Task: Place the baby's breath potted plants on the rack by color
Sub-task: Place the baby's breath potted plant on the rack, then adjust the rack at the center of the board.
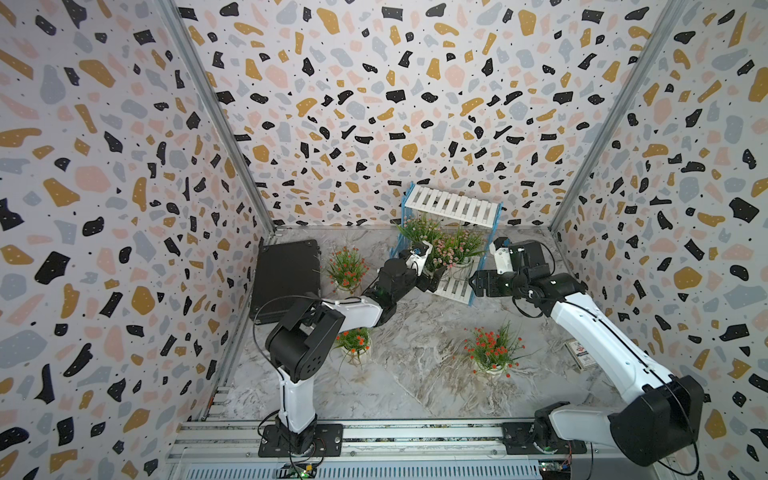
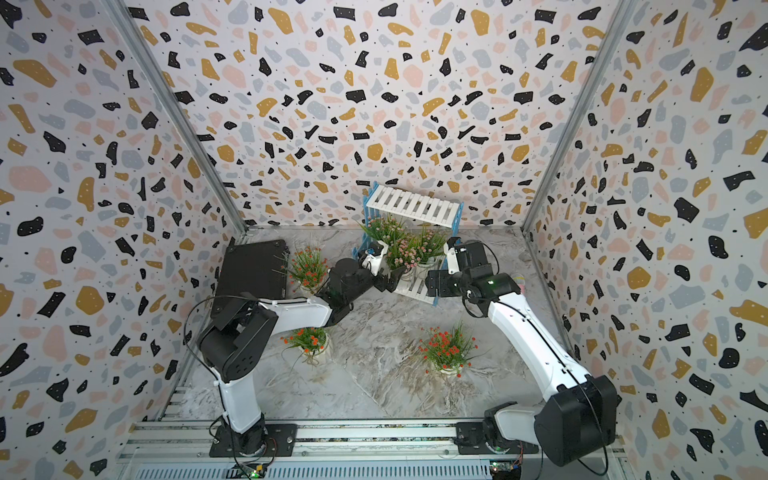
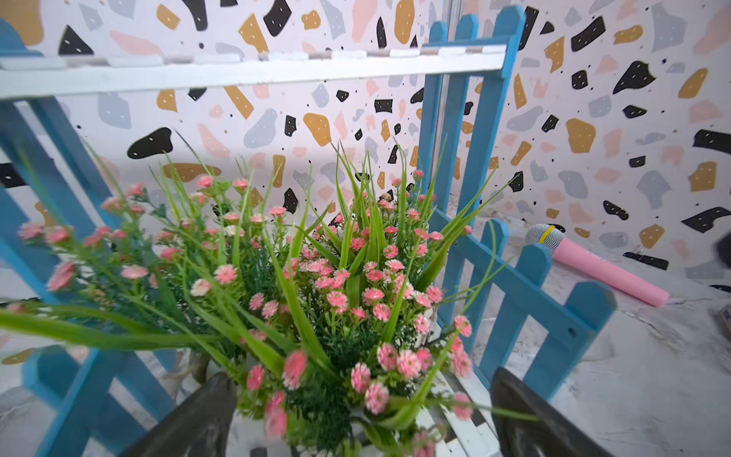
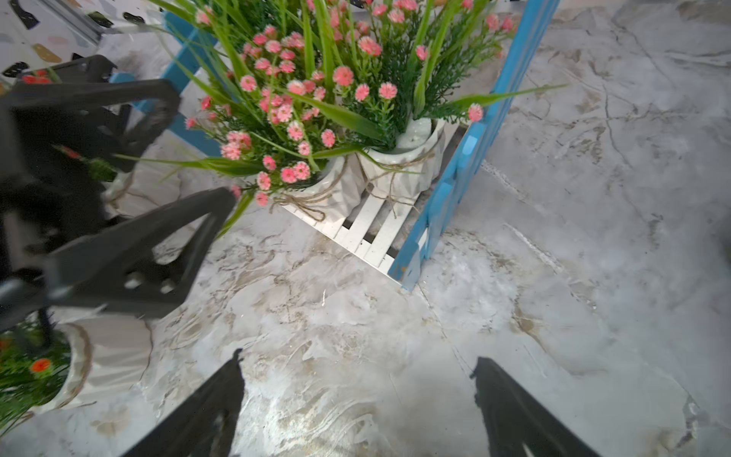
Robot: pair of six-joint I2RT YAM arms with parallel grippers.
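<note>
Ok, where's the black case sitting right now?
In both top views the black case lies at the table's far left, against the side wall, with a red-flowered plant beside it, between it and the rack.

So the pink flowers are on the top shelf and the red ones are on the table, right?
No, the pink flowers are on the bottom shelf, as the right wrist view shows. The red ones are on the table.
</note>
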